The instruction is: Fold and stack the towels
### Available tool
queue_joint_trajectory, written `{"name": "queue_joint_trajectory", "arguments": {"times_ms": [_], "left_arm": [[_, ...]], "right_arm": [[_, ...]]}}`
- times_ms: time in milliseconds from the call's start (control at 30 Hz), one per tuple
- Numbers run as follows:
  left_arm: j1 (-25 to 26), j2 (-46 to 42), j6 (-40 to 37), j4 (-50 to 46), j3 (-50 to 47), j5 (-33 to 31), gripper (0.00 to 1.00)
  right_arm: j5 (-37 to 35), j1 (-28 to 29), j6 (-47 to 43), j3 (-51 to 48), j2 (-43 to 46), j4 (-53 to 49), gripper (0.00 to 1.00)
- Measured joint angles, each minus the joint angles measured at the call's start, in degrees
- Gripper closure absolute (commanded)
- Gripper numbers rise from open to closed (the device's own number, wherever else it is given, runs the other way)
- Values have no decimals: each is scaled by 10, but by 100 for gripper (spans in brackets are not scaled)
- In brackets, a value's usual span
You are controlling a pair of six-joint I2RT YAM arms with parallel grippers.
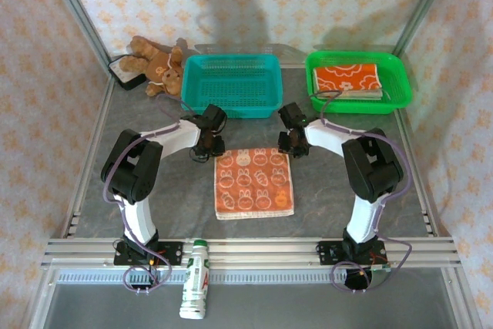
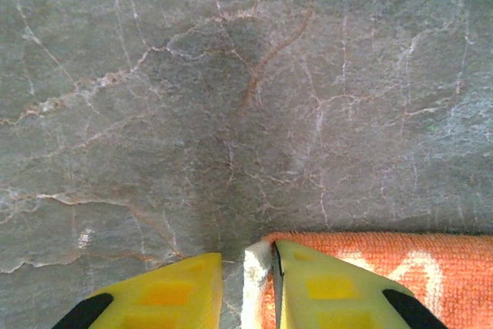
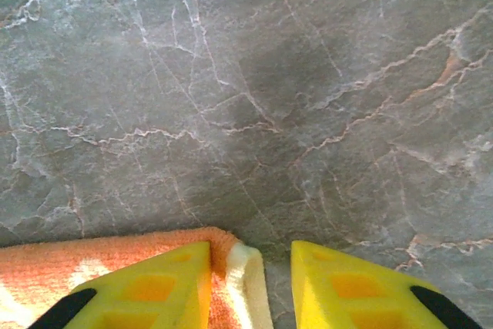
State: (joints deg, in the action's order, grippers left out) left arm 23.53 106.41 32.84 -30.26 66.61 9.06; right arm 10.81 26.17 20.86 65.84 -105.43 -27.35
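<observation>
Done: a stack (image 1: 347, 78) of folded orange towels lies in the green basket (image 1: 398, 86), at the upper right of the top view.
In hand: one orange towel (image 1: 254, 182) with rabbit prints lies flat as a square on the table (image 1: 331, 198), in the centre of the top view, well apart from both baskets.
Fold state: its edge looks thick in the wrist views, but I cannot tell how many layers it has. I judge that it is at most partly folded.
Left gripper (image 2: 248, 253): at the upper left corner of the towel. The jaws are a little apart, the white hem (image 2: 258, 267) stands in the gap, and nothing is pinched.
Right gripper (image 3: 251, 246): at the upper right corner. The jaws are apart somewhat wider, the hem is in the gap, and nothing is held.
Teal basket (image 1: 231, 82): upper middle of the top view, with no towel in it.
Left to do: by my judgement, pinch both far corners, fold this towel, and put it on the stack.
Progress: probably late in the task, since this is the one loose towel I see on the table.
</observation>
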Motion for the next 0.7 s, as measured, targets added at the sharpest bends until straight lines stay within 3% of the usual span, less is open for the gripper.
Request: {"name": "queue_joint_trajectory", "arguments": {"times_ms": [533,633,700], "left_arm": [[0,9,-4,-12,10,0,79],[0,10,-4,-16,14,0,83],[0,13,-3,-21,18,0,91]], "right_arm": [[15,-1,-10,23,-22,0,72],[16,-2,-12,23,-22,-1,83],[16,-5,-13,23,-22,-3,93]]}}
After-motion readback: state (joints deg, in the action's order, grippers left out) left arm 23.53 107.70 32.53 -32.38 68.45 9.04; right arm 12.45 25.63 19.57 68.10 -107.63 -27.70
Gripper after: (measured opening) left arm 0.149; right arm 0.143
